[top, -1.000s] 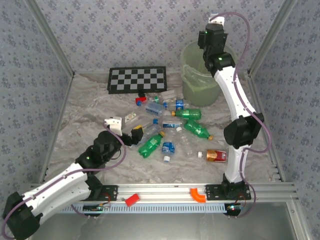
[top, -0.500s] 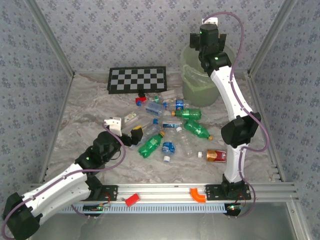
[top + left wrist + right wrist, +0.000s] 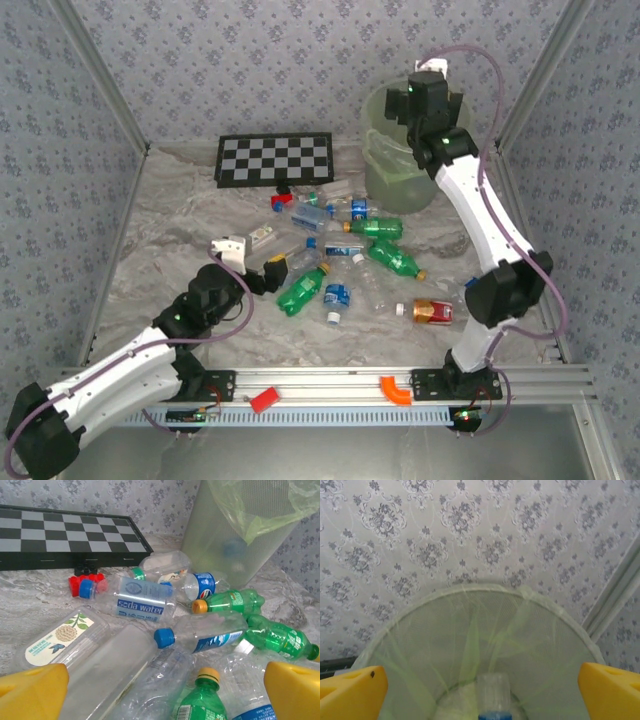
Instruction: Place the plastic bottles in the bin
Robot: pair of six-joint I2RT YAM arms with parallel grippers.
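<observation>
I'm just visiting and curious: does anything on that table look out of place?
A red-labelled bottle lies on its side at the near right of the other plastic bottles.

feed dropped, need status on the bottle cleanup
Left gripper open, low over bottle pile. Right gripper open above bin, one clear bottle inside. Red-labelled bottle, red block mixed in.

A robot lab's mock-room booth: wallpaper-print panels (image 3: 250, 70) between metal struts (image 3: 100, 75), marble-print tabletop (image 3: 170, 230), aluminium rail (image 3: 330, 381) in front.

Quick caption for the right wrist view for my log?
Open right claw above the lined green bin, a clear bottle visible inside.
</observation>
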